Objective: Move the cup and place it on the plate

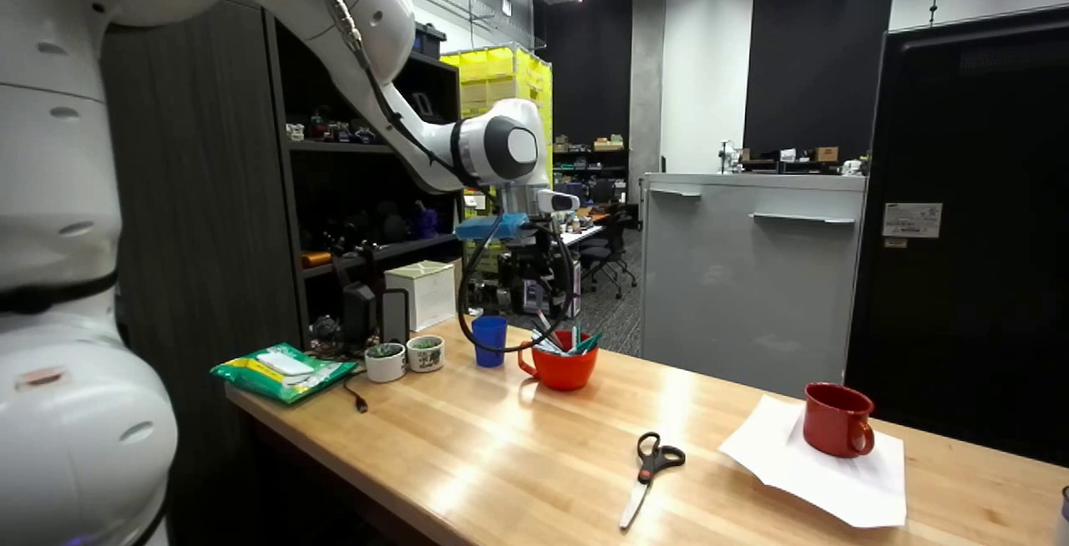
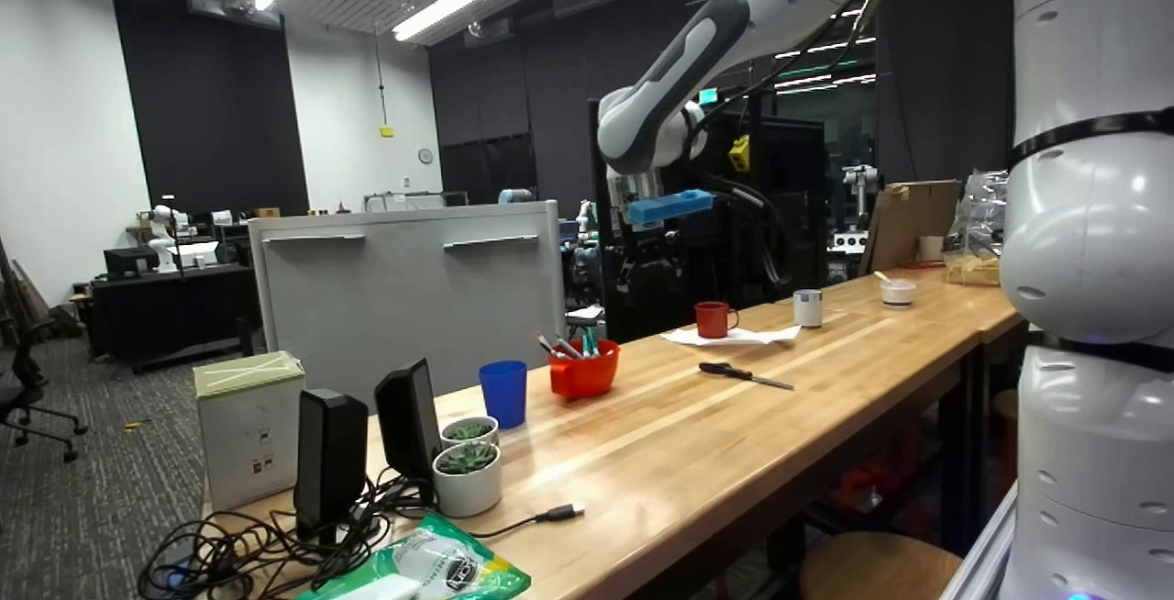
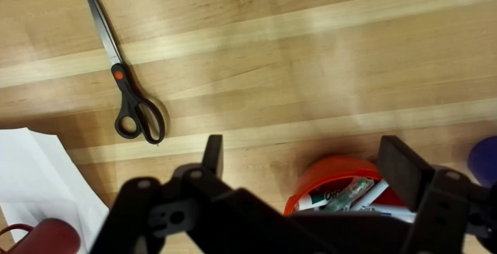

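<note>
The cup is a wide, low red vessel with a handle, filled with pens and markers. It stands on the table in both exterior views. In the wrist view the cup is partly hidden by my gripper. The plate, a flat white angular sheet, lies farther along the table, and also shows in the wrist view. A taller red mug stands on it. My gripper is open and empty above the cup, its right finger over the cup's rim in the wrist view.
Black-handled scissors lie between cup and plate. A small blue cup stands close beside the red cup. Two potted plants, speakers, cables and a green packet are at one end. A white mug stands beyond the plate.
</note>
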You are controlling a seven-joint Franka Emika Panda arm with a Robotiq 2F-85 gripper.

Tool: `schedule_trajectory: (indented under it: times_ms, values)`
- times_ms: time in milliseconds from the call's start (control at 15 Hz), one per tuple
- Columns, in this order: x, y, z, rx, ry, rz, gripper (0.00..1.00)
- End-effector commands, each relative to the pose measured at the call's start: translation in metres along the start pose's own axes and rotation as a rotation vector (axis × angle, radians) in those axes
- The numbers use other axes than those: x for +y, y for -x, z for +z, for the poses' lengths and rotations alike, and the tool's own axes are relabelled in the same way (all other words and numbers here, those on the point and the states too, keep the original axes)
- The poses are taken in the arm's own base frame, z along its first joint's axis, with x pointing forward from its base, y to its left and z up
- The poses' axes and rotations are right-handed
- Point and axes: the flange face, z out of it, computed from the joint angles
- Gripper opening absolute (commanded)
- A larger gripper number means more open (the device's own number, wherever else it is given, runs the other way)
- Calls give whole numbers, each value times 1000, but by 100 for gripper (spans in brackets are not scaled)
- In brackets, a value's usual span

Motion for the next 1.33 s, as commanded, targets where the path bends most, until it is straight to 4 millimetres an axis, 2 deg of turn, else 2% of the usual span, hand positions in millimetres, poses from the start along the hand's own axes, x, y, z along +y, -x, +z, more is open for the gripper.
schedule_trajectory:
  times_ms: [0, 133, 200, 400, 667, 1267]
  values:
    - [6, -28, 14, 21, 15, -5, 100]
    - [8, -36, 14, 27, 28, 16, 100]
    - [8, -25, 17, 13, 3, 17, 100]
    - [9, -35, 20, 17, 9, 19, 100]
    - [9, -36, 18, 20, 9, 19, 100]
    - [3, -65, 67, -14, 29, 37, 100]
